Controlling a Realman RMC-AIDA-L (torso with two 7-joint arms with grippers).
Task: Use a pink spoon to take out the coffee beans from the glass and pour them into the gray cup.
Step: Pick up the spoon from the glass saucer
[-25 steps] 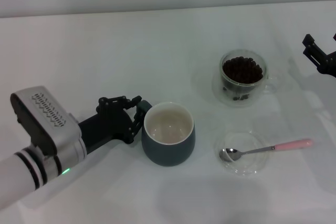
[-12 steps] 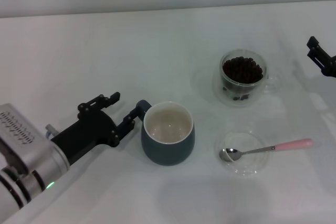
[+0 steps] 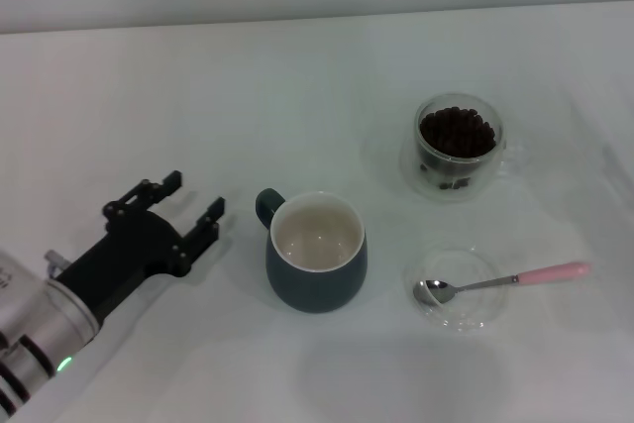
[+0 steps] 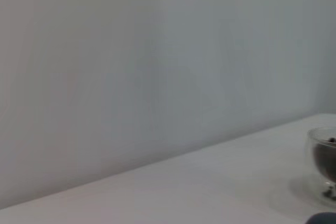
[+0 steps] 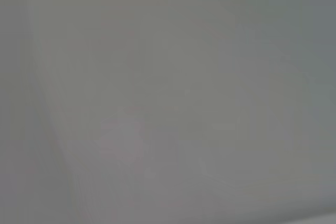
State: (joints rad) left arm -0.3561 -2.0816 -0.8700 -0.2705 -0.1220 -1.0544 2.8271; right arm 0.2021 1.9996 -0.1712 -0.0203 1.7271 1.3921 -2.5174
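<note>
Presently the left gripper (image 3: 186,211) stands open and empty beside the gray cup (image 3: 317,253); the pink spoon (image 3: 503,281) lies beyond, handle pointing rightward; right gripper unseen.

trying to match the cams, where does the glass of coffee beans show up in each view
Head view: the glass stands right of centre, beyond the small glass dish.
Left wrist view: only an edge of it shows at the right border.
Right wrist view: not in it.
Shared landmark: the white table, which both views with the glass show.
</note>
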